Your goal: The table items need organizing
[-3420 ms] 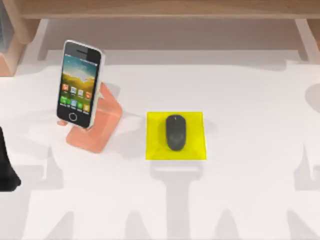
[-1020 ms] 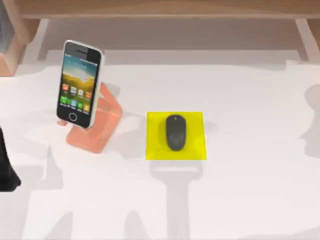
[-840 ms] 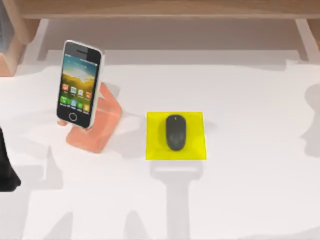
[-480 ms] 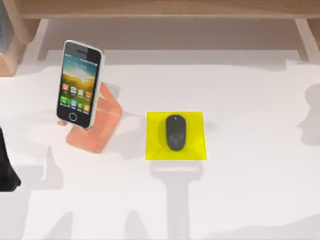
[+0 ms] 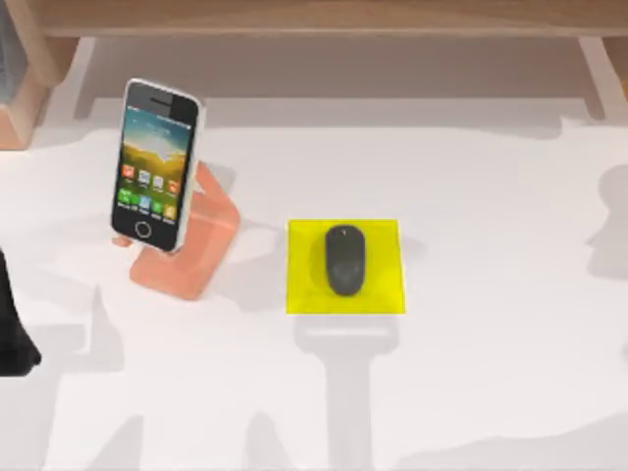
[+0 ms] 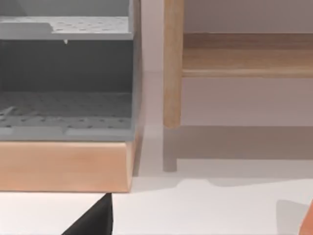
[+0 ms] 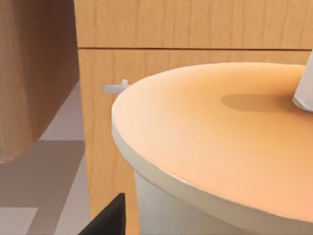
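The dark grey oval mouse (image 5: 344,258) lies in the middle of a flat yellow pad (image 5: 299,294) near the centre of the white table (image 5: 491,196). Left of it, the white-edged smartphone (image 5: 155,164) leans upright on a salmon-orange stand (image 5: 196,250), its icon screen facing up. My left arm (image 5: 12,334) is parked at the table's left edge, well apart from both items. A dark part of the left gripper (image 6: 95,221) shows in the left wrist view, and a dark part of the right gripper (image 7: 108,220) shows in the right wrist view.
A light wooden frame (image 5: 324,18) runs along the table's far edge. The left wrist view faces a grey shelf unit (image 6: 66,73) on a wooden base and a wooden post (image 6: 172,73). The right wrist view faces a round orange-topped surface (image 7: 220,137) and a wooden cabinet (image 7: 186,24).
The phone, mouse and left arm have not moved. Shadows at the table's right edge and front right have shifted.
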Tool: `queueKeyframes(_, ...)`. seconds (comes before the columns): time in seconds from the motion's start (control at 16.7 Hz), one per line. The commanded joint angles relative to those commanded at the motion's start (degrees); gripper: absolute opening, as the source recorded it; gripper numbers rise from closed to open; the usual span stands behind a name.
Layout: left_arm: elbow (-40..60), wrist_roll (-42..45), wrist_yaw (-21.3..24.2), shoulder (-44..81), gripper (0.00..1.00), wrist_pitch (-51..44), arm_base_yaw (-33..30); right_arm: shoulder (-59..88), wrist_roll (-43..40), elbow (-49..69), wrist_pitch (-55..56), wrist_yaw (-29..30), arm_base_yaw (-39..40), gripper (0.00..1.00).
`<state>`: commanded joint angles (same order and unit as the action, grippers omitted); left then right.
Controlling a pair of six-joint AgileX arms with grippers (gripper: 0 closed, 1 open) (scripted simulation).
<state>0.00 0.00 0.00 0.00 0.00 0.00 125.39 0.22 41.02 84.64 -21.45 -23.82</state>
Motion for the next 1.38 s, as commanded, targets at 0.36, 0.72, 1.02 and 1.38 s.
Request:
queueKeyframes(0.36, 0.0, 0.0, 0.0, 0.0, 1.00, 0.0, 0.0, 0.0, 0.0, 0.0, 0.0, 0.0, 0.0, 0.32)
queueKeyframes(0.72, 0.0, 0.0, 0.0, 0.0, 1.00, 0.0, 0.0, 0.0, 0.0, 0.0, 0.0, 0.0, 0.0, 0.00)
queueKeyframes(1.02, 0.0, 0.0, 0.0, 0.0, 1.00, 0.0, 0.0, 0.0, 0.0, 0.0, 0.0, 0.0, 0.0, 0.00)
queueKeyframes(1.38, 0.0, 0.0, 0.0, 0.0, 1.00, 0.0, 0.0, -2.0, 0.1, -0.2, -1.8, 0.0, -0.1, 0.00)
